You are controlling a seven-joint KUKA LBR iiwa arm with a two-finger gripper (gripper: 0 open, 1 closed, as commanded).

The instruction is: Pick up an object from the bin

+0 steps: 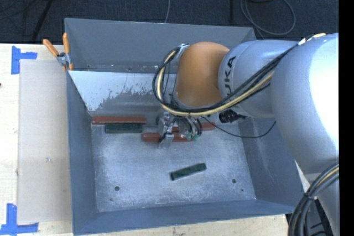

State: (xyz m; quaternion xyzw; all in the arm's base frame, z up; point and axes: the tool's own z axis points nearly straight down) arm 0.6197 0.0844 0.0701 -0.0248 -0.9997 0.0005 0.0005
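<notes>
Silver arm reaches in from three o'clock; its gripper is low over a reddish-brown flat bar mid-bin, open or closed impossible to tell. Dark green flat strip at five o'clock; second dark green bar and long brown strip at nine.

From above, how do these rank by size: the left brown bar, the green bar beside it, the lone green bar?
Largest: left brown bar, clearly the longest.
Then: green bar beside it and lone green bar. They look alike, so I won't rank one over the other.
</notes>
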